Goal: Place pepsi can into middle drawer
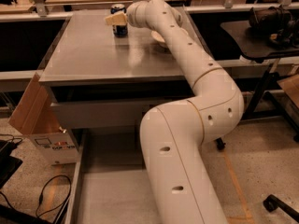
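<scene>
The pepsi can (120,30) stands upright at the far edge of the grey cabinet top (98,55); it is dark blue with a silver top. My gripper (116,18) is at the can, level with its upper half, and covers part of it. My white arm reaches from the lower middle of the view up across the cabinet top. The middle drawer (110,195) is pulled out at the bottom, with a bare grey floor and a thin left wall. My arm covers its right part.
A white bowl (158,37) sits right of the can, mostly behind my arm. A closed grey drawer front (93,113) is below the top. A cardboard box (39,125) and cables (46,195) lie at the left. A black side table (261,36) stands right.
</scene>
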Tool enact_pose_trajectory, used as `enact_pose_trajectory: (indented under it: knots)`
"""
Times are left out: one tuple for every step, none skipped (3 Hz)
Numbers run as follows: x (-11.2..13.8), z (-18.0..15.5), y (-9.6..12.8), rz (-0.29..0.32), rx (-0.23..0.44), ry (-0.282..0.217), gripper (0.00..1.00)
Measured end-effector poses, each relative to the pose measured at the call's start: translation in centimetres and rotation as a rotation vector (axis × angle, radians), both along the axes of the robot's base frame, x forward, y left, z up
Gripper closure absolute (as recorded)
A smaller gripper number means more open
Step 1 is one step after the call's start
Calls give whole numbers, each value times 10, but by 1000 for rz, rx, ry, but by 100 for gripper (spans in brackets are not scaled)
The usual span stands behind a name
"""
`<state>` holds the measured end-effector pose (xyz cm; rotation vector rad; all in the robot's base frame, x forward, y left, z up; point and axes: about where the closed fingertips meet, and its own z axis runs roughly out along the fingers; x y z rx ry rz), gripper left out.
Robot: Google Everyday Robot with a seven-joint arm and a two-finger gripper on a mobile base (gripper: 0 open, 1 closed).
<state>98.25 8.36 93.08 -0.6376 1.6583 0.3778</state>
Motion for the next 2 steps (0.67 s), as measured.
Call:
enact_pose_trajectory:
  knots:
    - [10, -11, 13, -1, 13, -8, 0]
    - [17, -24, 34, 17, 62, -5, 3]
